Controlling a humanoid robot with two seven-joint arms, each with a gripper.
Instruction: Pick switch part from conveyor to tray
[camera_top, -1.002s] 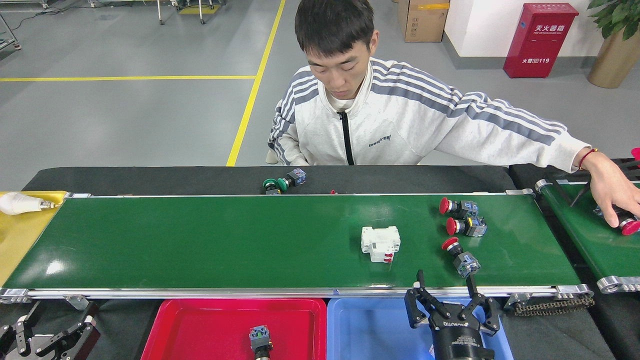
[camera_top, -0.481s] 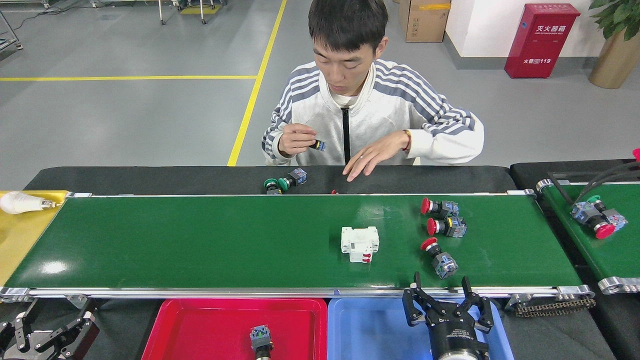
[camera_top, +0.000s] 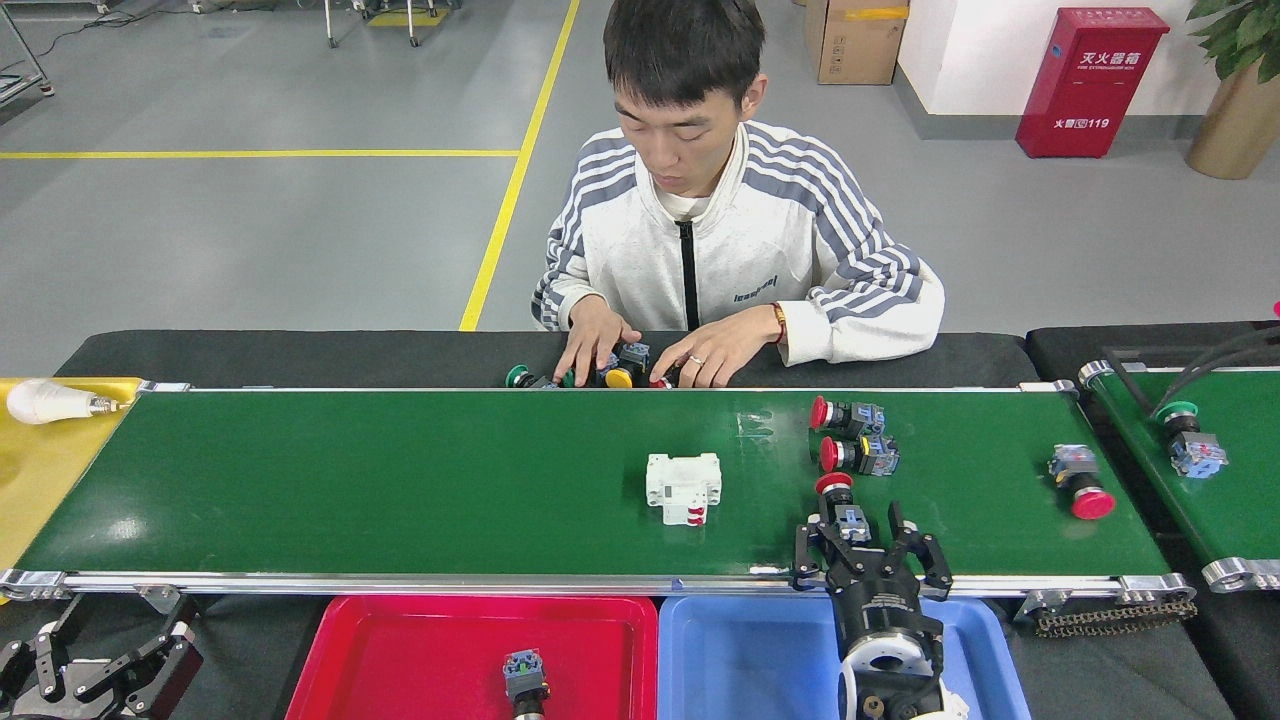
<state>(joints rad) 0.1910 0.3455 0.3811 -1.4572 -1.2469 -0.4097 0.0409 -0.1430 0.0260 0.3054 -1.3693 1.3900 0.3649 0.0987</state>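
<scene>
Head view shows the conveyor (camera_top: 400, 480) across the middle, and the right gripper (camera_top: 868, 548) reaches over its near rail with the fingers spread apart. Between these fingers stands a red-capped switch part (camera_top: 842, 508), so the approach seems made from the front, where this part is nearest to the arm. Whether the fingers touch it, I cannot tell; nothing is clamped yet. Two other red switch parts (camera_top: 848, 435) lie just behind it, close together, which can make the closing risky if a finger pushes them. A white breaker (camera_top: 684, 487) sits near the middle of the belt and one more red switch (camera_top: 1078, 480) lies toward the right end.

Below the rail are a red tray (camera_top: 380, 650), already holding one switch (camera_top: 524, 678), and a blue tray (camera_top: 740, 660). The trays are directly under the belt edge, so a picked part needs only a short way back. The left gripper (camera_top: 95, 672) waits low at the left corner, fingers apart and empty. A person (camera_top: 720, 240) sorts small parts at the far edge.
</scene>
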